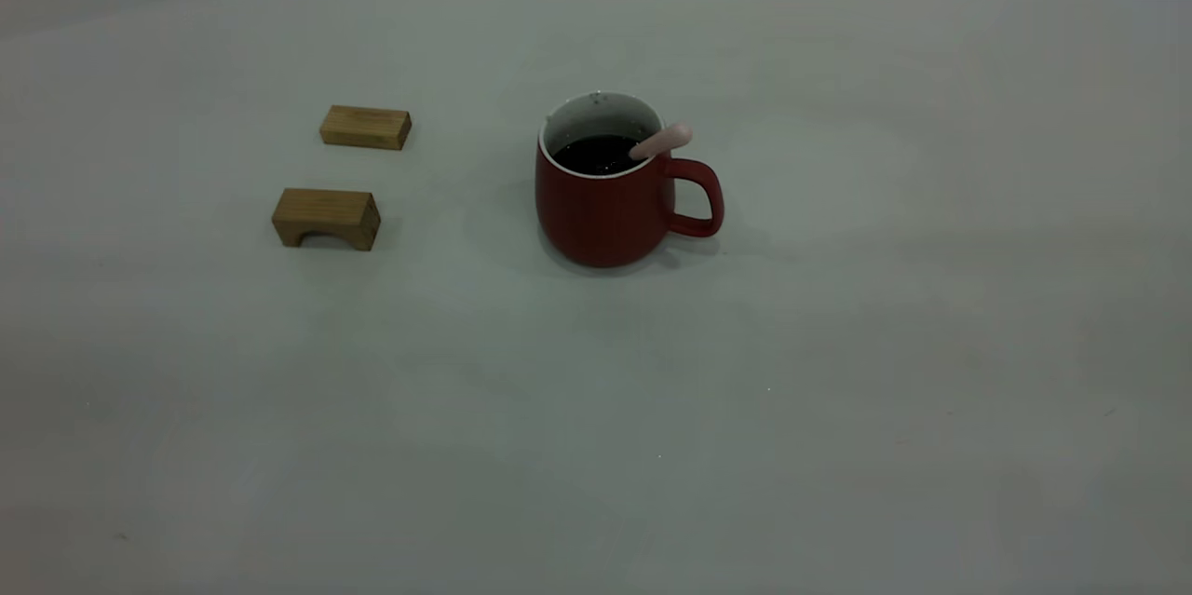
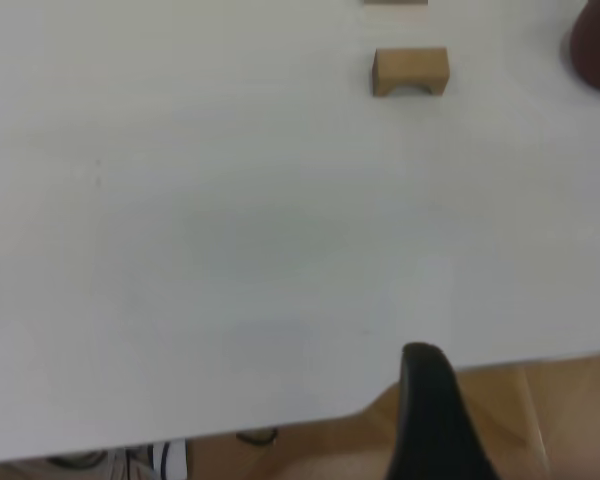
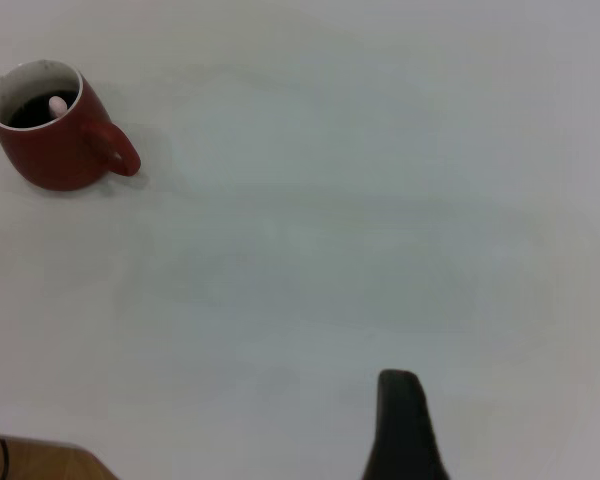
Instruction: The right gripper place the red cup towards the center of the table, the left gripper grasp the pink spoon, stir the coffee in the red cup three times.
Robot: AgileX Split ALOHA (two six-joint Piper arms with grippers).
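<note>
One red cup is seen upright mid-table, pink spoon propped in its coffee; two wooden blocks lie left. Both grippers' finger states cannot be told.

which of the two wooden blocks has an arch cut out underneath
The nearer wooden block, farther from the back edge, has the arch; the other block behind it is solid.

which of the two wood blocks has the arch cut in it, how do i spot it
On the pale grey-white table, look left of the dark-red ceramic mug, where two small tan wooden blocks sit apart. The arched block is the nearer one; its underside has a curved notch, while the farther block is a plain solid rectangle.
</note>
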